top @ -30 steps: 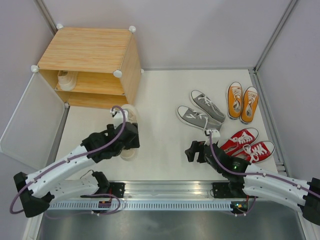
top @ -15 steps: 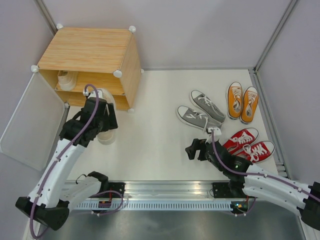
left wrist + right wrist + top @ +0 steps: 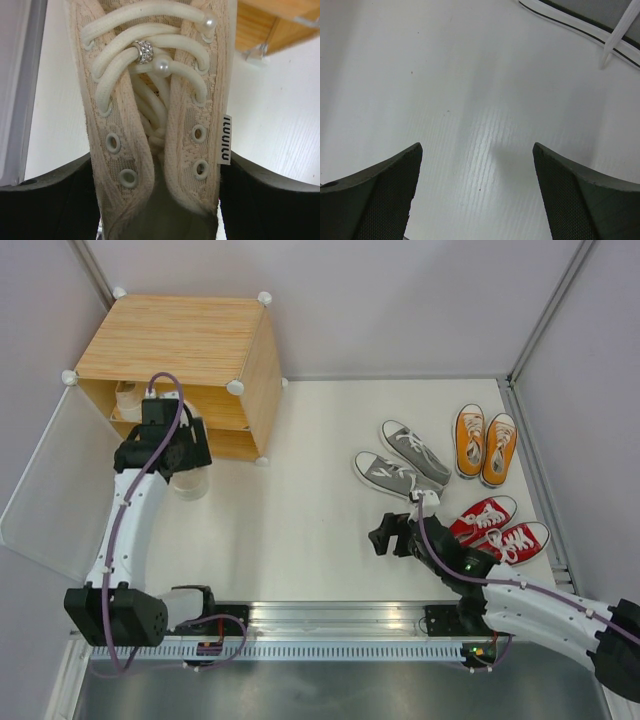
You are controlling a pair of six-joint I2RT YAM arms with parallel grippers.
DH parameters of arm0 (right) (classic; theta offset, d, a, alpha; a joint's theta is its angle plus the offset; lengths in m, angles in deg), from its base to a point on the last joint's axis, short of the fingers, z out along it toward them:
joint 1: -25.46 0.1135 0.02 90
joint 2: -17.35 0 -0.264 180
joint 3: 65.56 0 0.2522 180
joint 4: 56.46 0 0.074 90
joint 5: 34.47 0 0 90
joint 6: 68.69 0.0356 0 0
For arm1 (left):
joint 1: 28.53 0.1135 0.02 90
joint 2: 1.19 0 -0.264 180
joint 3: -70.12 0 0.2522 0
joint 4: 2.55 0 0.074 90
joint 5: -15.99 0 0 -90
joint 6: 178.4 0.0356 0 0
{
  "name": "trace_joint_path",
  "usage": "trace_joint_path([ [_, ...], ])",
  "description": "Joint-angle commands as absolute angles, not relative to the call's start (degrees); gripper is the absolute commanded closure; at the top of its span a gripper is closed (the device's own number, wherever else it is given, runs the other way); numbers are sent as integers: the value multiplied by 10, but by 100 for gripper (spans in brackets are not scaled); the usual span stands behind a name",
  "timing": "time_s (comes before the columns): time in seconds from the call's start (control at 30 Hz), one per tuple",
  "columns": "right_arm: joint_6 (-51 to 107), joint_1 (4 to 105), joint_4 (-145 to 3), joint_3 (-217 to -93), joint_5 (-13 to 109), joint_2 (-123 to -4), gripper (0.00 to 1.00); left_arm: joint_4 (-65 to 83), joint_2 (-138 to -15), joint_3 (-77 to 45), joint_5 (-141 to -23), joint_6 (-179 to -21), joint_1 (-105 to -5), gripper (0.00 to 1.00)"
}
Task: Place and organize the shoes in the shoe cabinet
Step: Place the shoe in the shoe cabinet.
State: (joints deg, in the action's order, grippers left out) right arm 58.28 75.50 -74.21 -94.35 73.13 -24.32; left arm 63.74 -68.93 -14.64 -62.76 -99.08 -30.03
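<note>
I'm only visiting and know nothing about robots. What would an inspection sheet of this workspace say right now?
Surface: white table, a few tiny specks.
Job's things: light-wood cube cabinet with one cream shoe in its upper compartment; second cream lace-up canvas sneaker held in front of it; grey sneaker pair, orange sneaker pair and red sneaker pair on the table at right.
Clutter: nothing seen.
Grippers: left fingers clamp the held sneaker's sides; right fingers open, empty, near the grey pair.
Cables: left purple cable and right purple cable, one along each arm.
Surroundings: white door panel swung open at left; pale walls; metal rail at the near edge.
</note>
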Motion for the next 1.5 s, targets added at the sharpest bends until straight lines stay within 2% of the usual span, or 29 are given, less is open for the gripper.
trace_joint_path([
  [0.0, 567, 745, -672, -988, 706, -277, 5, 524, -717, -216, -648, -911, -265, 70],
  [0.13, 550, 731, -663, -1024, 692, -333, 6, 478, -762, -237, -664, -885, -226, 69],
  [0.43, 545, 687, -635, -1011, 651, -347, 6, 392, -830, -245, -722, -848, -169, 66],
  [0.63, 545, 681, -619, -1019, 624, -384, 6, 385, -874, -284, -718, -828, -160, 62],
  [0.93, 545, 676, -615, -1014, 620, -386, 6, 392, -944, -362, -735, -830, -147, 61],
  [1.47, 546, 676, -602, -1013, 611, -416, 6, 395, -1027, -426, -718, -851, -141, 60],
])
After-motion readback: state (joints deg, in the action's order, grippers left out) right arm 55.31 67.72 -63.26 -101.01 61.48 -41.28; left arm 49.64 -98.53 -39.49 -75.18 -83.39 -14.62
